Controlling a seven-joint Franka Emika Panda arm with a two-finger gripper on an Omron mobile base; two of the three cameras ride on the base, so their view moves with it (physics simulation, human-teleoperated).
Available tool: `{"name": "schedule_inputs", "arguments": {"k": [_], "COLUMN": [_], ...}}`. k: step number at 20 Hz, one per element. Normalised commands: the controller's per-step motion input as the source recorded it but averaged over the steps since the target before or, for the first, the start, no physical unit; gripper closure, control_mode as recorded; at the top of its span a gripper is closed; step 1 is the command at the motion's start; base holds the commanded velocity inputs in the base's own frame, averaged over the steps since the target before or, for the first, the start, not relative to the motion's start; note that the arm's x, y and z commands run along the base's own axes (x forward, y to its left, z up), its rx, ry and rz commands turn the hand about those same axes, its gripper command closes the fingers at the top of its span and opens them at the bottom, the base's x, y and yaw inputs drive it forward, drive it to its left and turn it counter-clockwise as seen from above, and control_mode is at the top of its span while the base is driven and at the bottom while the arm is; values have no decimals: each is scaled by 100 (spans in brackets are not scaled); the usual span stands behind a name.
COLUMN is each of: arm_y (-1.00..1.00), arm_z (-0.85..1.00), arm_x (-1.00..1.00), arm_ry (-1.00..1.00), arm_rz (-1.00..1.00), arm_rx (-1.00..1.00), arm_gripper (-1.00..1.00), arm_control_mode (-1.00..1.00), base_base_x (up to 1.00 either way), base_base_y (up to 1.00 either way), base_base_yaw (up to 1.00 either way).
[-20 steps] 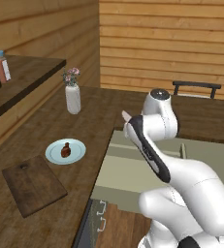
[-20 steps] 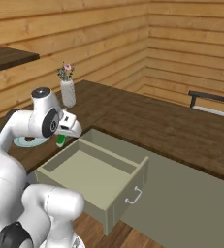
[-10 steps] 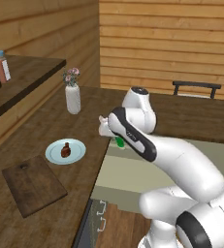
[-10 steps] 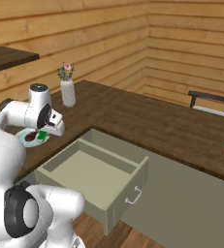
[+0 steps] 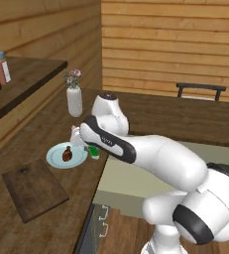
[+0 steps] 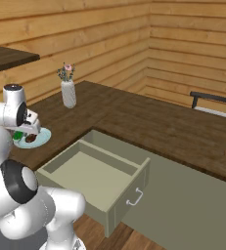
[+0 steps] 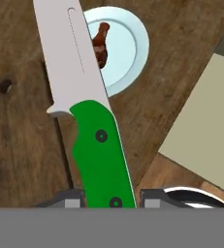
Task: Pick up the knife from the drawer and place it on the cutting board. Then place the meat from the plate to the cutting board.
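Nearest the base, the drawer stands pulled out, its pale grey-green inside bare. Left of it on the dark counter lies the cutting board (its small hole at the far end). Just beyond the board, the gripper hangs over the counter with its fingers closed on the green handle of the knife, the blade reaching out over the near rim of the plate. The meat sits on that plate. Farther back stands a white vase with flowers.
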Motion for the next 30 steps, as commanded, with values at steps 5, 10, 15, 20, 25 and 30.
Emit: {"name": "schedule_inputs", "arguments": {"k": [5, 10, 15, 20, 25, 30], "arm_y": [100, 100, 97, 61, 18, 2], "arm_z": [-7, -29, -2, 0, -30, -43], "arm_x": [-9, -20, -19, -8, -36, -17], "arm_ry": [3, 0, 0, 3, 0, 7], "arm_rz": [12, 1, 4, 5, 1, 0], "arm_rx": [-13, -16, -12, -2, 0, 0], "arm_gripper": [100, 100, 100, 100, 100, 100], "arm_control_mode": [-100, -100, -100, -100, -100, -100], "base_base_x": [0, 0, 0, 0, 0, 0], "base_base_y": [0, 0, 0, 0, 0, 0], "base_base_yaw": [0, 0, 0, 0, 0, 0]}}
